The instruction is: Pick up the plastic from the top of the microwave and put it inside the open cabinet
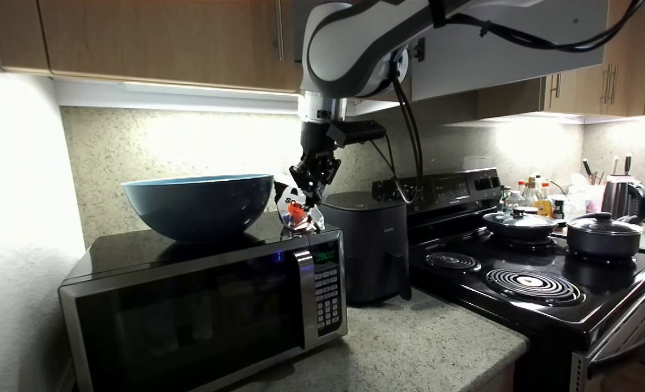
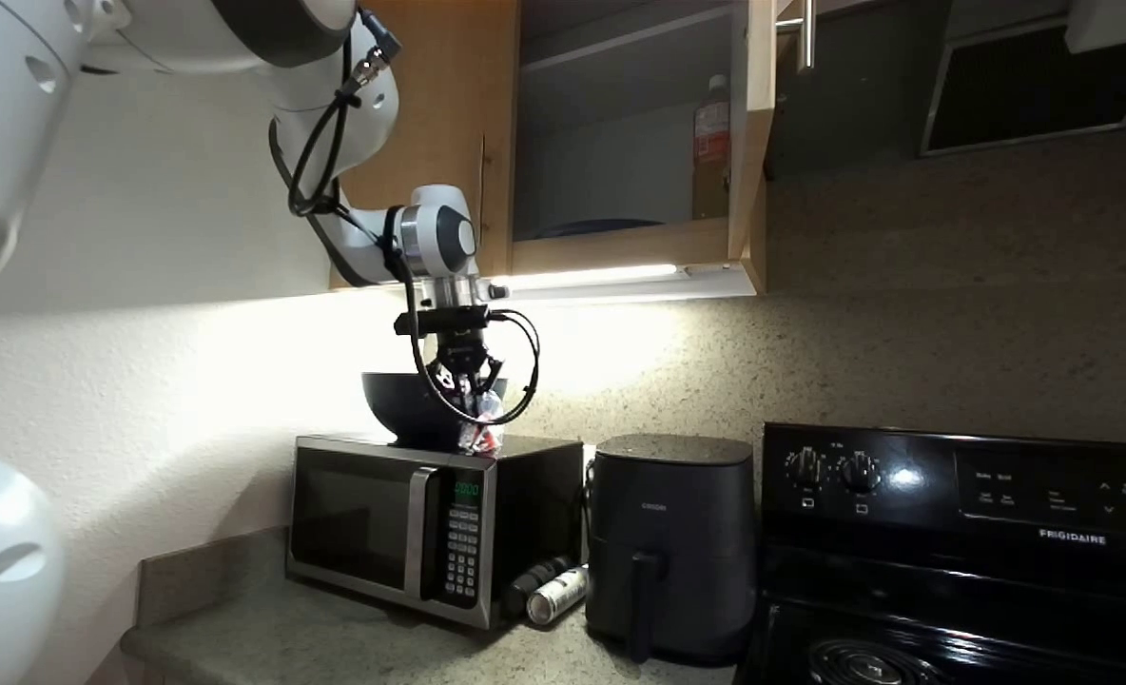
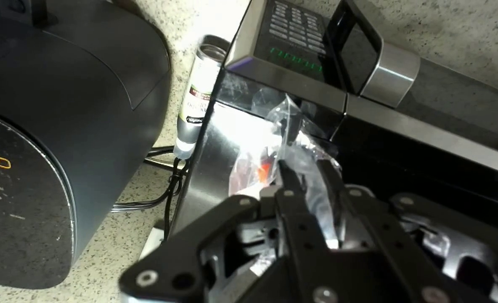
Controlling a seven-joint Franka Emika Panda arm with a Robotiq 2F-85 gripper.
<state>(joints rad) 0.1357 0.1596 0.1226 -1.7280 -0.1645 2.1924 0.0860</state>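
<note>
In the wrist view, the blurry pincer point(image 3: 305, 164) hides some of the plastic point(image 3: 263, 171). In both exterior views the cabinet point(image 2: 620, 249) and stove point(image 2: 962, 561) get cut off. I can't read the tiny buttons point(image 2: 461, 552).

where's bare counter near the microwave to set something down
Bare counter shows in front of the air fryer, between microwave and stove, with another patch along the microwave's front. Crowded: the gap between microwave and air fryer, holding a labelled cylinder and cables; and the microwave's top, with bowl, plastic and gripper.
</note>
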